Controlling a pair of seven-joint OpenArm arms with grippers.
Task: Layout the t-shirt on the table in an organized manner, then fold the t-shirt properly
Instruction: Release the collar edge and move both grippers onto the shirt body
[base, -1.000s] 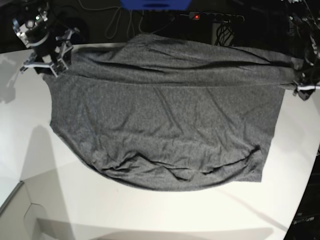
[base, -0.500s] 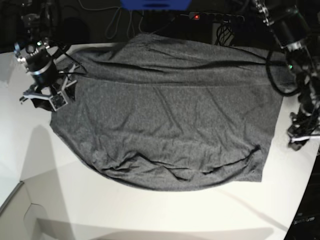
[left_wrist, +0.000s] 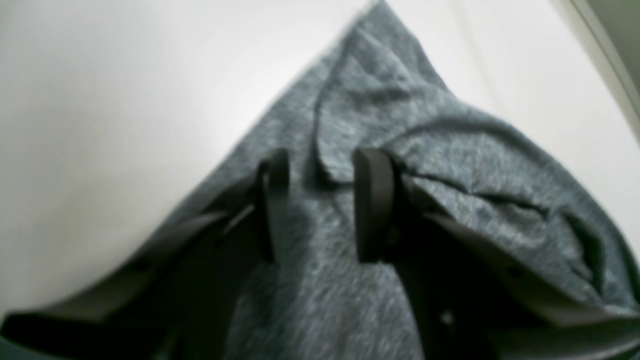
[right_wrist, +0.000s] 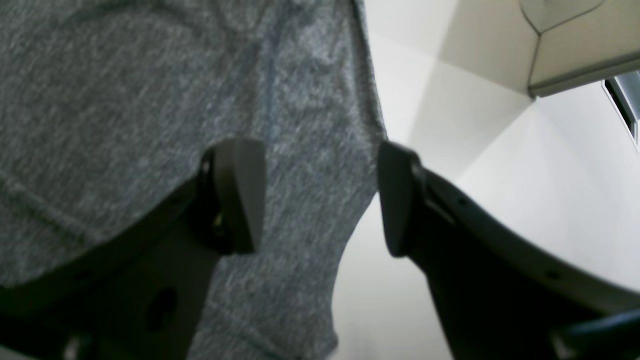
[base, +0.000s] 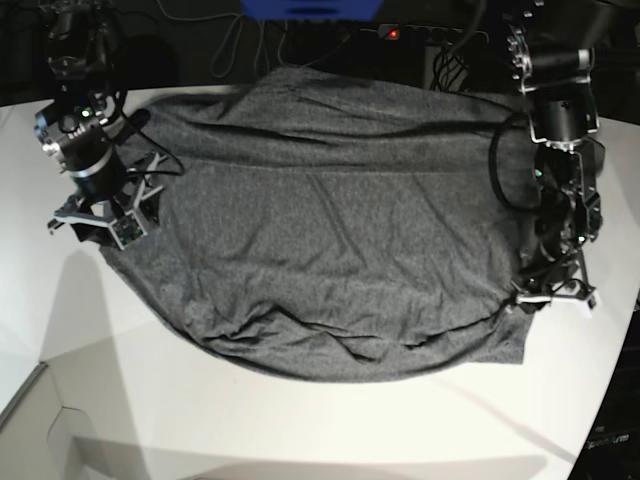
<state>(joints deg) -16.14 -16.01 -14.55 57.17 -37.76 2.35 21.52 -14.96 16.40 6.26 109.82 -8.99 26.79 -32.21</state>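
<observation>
The dark grey t-shirt (base: 330, 230) lies spread across the white table (base: 300, 430), with wrinkles along its curved near edge. My right gripper (base: 100, 222) is at the shirt's left edge. In the right wrist view it (right_wrist: 320, 200) is open wide, the shirt (right_wrist: 125, 100) edge running between its fingers, over bare table (right_wrist: 500, 175). My left gripper (base: 550, 295) is at the shirt's lower right edge. In the left wrist view it (left_wrist: 322, 200) stands open, fingers apart just over a rumpled corner of the shirt (left_wrist: 450, 165), with table (left_wrist: 100, 100) beside it.
A power strip (base: 430, 33) with a red light, cables and a blue object (base: 310, 8) sit behind the table's far edge. The table's curved edge runs down the right side. A grey panel (base: 30, 420) lies at the lower left corner.
Both arms left the shirt's far corners and came nearer along its sides. The right gripper opened wider. The band along the shirt's far edge lies much as before.
</observation>
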